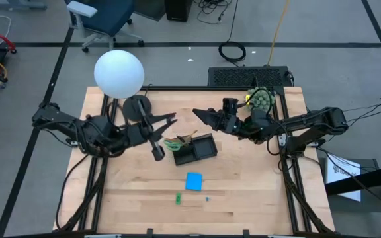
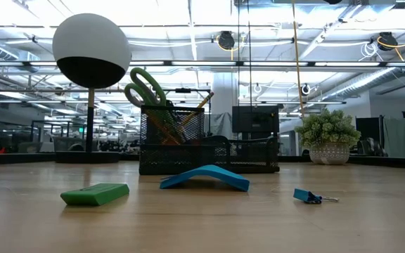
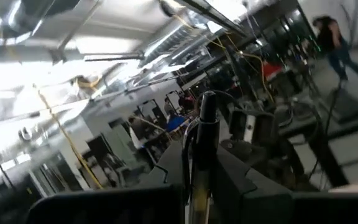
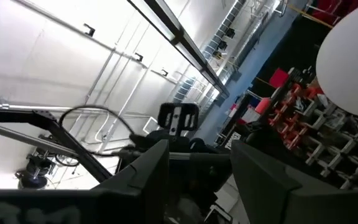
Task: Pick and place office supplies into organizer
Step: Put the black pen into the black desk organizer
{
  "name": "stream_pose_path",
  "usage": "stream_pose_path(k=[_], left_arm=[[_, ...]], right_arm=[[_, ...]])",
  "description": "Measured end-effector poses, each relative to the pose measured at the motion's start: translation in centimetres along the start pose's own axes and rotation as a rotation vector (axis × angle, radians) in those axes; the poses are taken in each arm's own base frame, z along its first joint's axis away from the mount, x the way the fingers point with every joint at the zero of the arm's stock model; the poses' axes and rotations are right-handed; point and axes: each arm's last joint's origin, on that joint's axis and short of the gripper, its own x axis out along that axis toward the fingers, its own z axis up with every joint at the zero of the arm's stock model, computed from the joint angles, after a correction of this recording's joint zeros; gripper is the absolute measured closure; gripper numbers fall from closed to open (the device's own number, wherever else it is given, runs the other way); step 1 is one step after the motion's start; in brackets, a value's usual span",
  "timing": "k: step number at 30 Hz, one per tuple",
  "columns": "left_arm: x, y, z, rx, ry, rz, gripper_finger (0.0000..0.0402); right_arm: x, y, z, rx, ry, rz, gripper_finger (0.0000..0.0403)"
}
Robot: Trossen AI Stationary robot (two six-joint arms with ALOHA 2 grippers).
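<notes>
Left gripper (image 1: 170,120): closed on a thin black pen (image 3: 207,121), which stands up between the fingers in the left wrist view. It is held off the table, just left of the organizer (image 1: 207,149) and near the lamp (image 1: 118,73). Right gripper (image 1: 202,115): fingers apart, nothing between them, raised behind the organizer and pointing toward the left one. Neither gripper shows in the low view, so both are judged well above the tabletop. The organizer's tall cup already holds the green-handled scissors (image 2: 146,90) and a pencil (image 2: 200,105). On the bare wood in front of it lie the blue note pad (image 1: 194,181), the green piece (image 1: 177,198) and a small blue clip (image 1: 208,198). Risks: the pen is pinched low on its shaft, so it may pivot or slip when tilted for insertion. The cup is crowded, and the scissor handles could deflect the tip so the pen drops outside. The two grippers sit close together, so moving both over the tray risks contact. The plant (image 1: 260,99) is near the right arm.
</notes>
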Motion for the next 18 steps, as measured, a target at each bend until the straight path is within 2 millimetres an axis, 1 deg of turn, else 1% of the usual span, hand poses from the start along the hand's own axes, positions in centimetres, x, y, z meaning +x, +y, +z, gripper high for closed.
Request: stream_pose_path(k=[6, 8, 15, 18], left_arm=[[-0.6, 0.4, 0.2, -0.184, 0.022, -0.002, 0.0368], [-0.7, 0.2, 0.1, -0.232, 0.048, -0.013, 0.0368], [-0.9, -0.5, -0.9, -0.404, 0.152, -0.051, 0.0367], [-1.1, -1.0, -1.4, -0.445, 0.205, -0.087, 0.0367]], right_arm=[[0.0, 0.1, 0.3, -0.030, -0.001, 0.004, 0.0244], [0.0, 0.3, 0.6, -0.032, -0.006, 0.011, 0.0243], [-0.4, 1.8, 2.1, -0.063, 0.014, 0.080, 0.0244], [-0.7, 2.4, 2.6, -0.083, 0.028, 0.058, 0.0247]])
